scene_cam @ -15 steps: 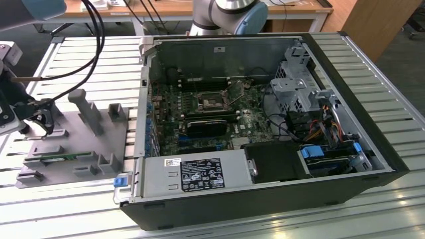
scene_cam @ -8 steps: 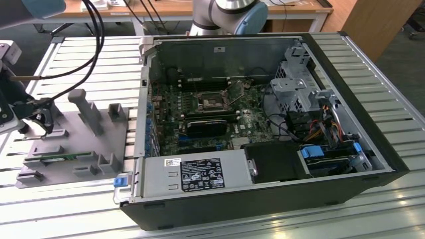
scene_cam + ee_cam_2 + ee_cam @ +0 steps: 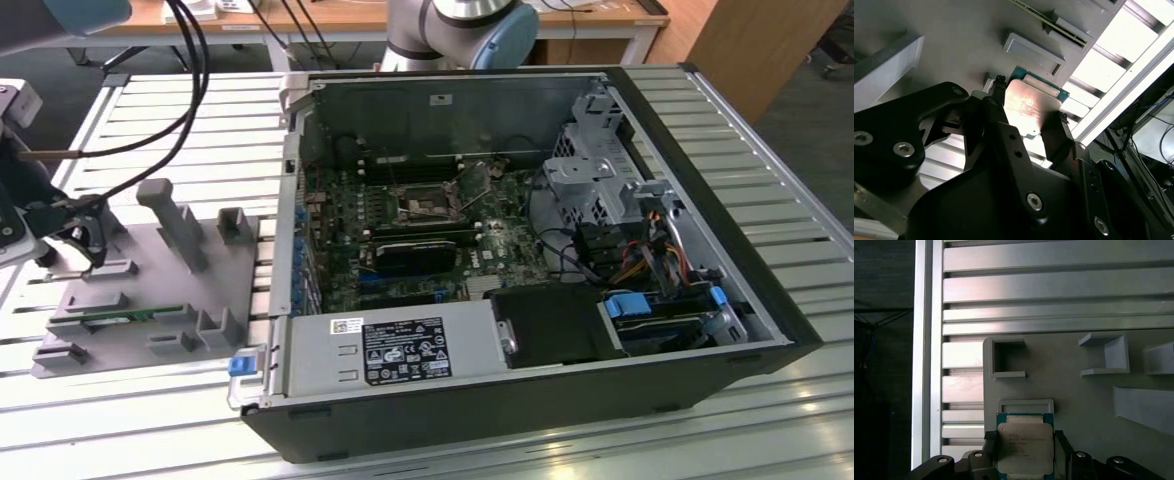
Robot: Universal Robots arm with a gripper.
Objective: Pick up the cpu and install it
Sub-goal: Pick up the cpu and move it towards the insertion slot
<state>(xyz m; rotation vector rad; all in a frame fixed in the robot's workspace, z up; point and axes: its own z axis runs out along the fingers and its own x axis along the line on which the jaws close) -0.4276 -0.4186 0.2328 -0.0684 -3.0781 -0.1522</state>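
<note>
In the exterior view, we find the gripper down low at the exterior view's left, over the grey fixture tray and well apart from the open computer case, where the motherboard socket sits bare. In the second wrist view, we look along the black linkage at the cpu, silvery plate up, with the jaws pinching it by two opposite edges just above the tray. Whether it has cleared the tray, we cannot tell. In the first wrist view, the fingers flank the chip squarely, its green rim showing evenly on both sides, with a shallow pocket of the tray just beyond it and the slatted table further off. For a clean pick, we judge that the squeeze should stay light and centred on the rim, never on the underside contacts. The chip should be kept flat as well: tilted in the grip, it could catch on the tray's raised walls or slip out.
</note>
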